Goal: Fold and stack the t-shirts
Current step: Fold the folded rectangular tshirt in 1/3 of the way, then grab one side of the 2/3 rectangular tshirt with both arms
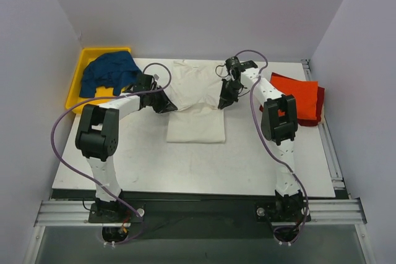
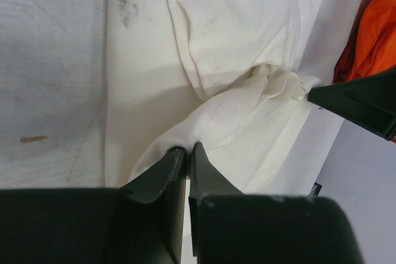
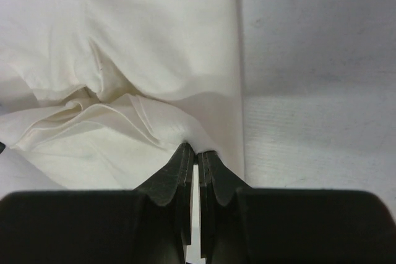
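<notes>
The off-white t-shirt lies at the middle of the table, its near part flat and squared, its middle gathered into creases. The left gripper is clenched on the shirt's left edge, and the wrist view shows cloth nipped between its fingers. The right gripper mirrors it on the shirt's right edge, clamped on a ridge of fabric. The two pinches sit opposite each other, which looks like a set-up for carrying one part of the shirt over the other in a single even fold. Right of the off-white shirt, well apart, an orange-red t-shirt rests folded on a dark red t-shirt; that is likely the stack to join. Left of it, a dark blue t-shirt sits heaped in the yellow bin, not yet folded.
</notes>
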`<state>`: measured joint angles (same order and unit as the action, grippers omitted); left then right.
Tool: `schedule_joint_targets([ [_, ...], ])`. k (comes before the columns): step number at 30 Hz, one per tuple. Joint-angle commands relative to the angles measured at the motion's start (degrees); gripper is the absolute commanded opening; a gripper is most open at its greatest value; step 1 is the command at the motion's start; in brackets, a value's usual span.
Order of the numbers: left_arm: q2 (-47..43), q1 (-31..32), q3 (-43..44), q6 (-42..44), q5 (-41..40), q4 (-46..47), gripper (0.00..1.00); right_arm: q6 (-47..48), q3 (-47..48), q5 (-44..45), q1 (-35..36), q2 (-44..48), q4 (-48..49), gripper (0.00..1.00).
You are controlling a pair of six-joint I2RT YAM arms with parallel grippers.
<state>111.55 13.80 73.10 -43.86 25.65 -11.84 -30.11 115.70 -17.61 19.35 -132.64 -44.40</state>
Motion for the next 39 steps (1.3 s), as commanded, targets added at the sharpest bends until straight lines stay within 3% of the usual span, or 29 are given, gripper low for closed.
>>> schedule_joint_targets([
  [1, 1.21, -0.71, 3.54, -1.23, 1.07, 4.45, 0.00, -0.65, 4.18, -1.38, -1.07, -0.43, -2.44, 0.00],
  [4, 1.74, -0.97, 3.36, -2.20, 0.28, 5.42, 0.00, -0.74, 5.06, -1.99, -1.69, -1.65, -2.44, 0.00],
  [5, 1.92, -1.06, 3.28, -2.29, -0.24, 5.42, 0.21, -0.83, 5.85, -3.04, -2.04, -2.01, -2.53, 0.07],
  [6, 1.75, -1.32, 3.19, -2.72, -1.64, 5.25, 0.31, -0.74, 6.11, -3.57, -2.30, -2.62, -2.53, 0.29],
  [7, 1.40, -1.41, 2.84, -2.90, -2.44, 5.24, 0.45, -0.57, 6.38, -4.36, -2.30, -2.71, -2.44, 0.39],
  [8, 0.26, -1.58, 2.23, -2.73, -3.14, 5.42, 0.88, -0.30, 6.47, -4.45, -2.30, -2.28, -2.44, 0.49],
  [14, -5.80, -1.23, -0.58, 3.76, -7.71, 5.33, 0.97, 3.30, 3.49, -4.02, -2.30, 2.73, -2.18, 0.57],
  [23, -17.06, 0.61, -9.02, 14.40, -12.64, -3.01, 0.97, 4.01, -17.59, -3.49, 0.07, 16.79, 2.65, 0.57],
  [29, -23.39, 1.84, -14.47, 15.12, -13.52, -5.30, 0.97, 1.55, -33.66, -1.91, 2.26, 23.91, 8.53, 0.57],
  [39, -22.70, 5.80, -18.43, 15.47, -16.07, -9.34, 0.97, 1.02, -40.20, 0.82, 2.62, 24.45, 11.09, 0.53],
])
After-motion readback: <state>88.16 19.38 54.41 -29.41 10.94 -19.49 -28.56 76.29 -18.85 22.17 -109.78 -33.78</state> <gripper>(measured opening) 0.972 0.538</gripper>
